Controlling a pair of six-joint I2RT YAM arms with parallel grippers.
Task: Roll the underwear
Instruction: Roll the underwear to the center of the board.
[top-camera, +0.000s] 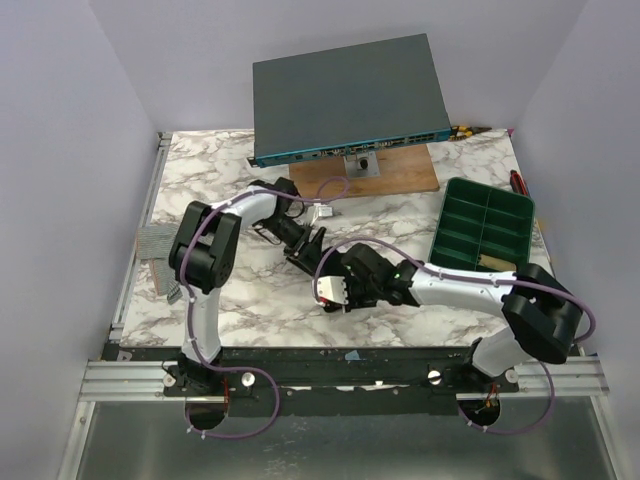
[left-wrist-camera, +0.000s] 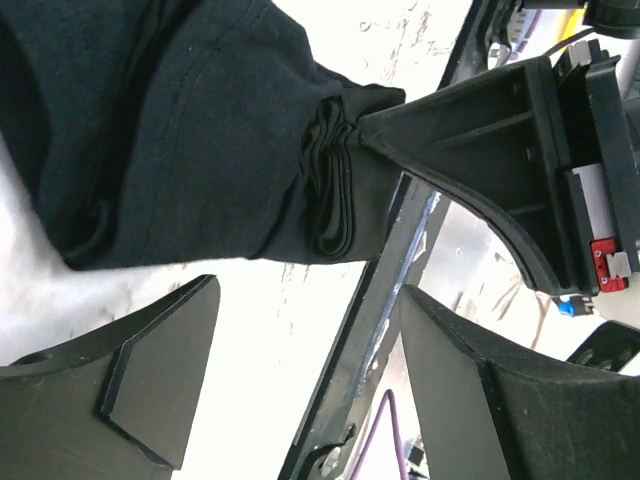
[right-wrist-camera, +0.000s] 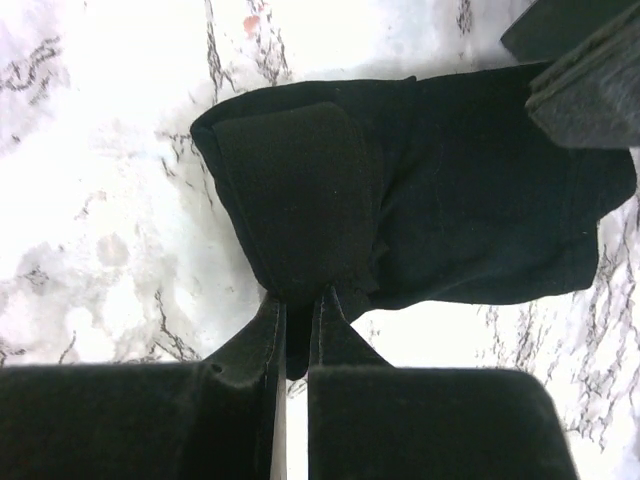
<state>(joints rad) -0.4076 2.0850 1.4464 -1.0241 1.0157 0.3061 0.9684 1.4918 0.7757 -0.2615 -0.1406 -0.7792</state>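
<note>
Far front-left of the network switch (top-camera: 350, 95), at the table (top-camera: 230, 160) edge: grey cloth patch (top-camera: 155, 250). In front of the switch, slightly left: left gripper (left-wrist-camera: 310, 390), jaws spread wide, nothing between them. Just off those tips, straight in front of the switch on the marble: black underwear (left-wrist-camera: 180, 130), bunched into a thick fold. Stacked fabric layers showing at the end facing the right gripper (right-wrist-camera: 300, 300). Right gripper further out from the switch than the left one, jaws pressed together on that folded end, pinching black fabric between the tips. Rest of the garment lying on the marble beyond them. From the top camera mostly hidden under both wrists, outline not readable there. Front-right of the switch: green compartment tray (top-camera: 485, 225), one tan piece (top-camera: 497, 260) in its near row. Right of the switch, by the wall: red-handled tool (top-camera: 518, 181).
</note>
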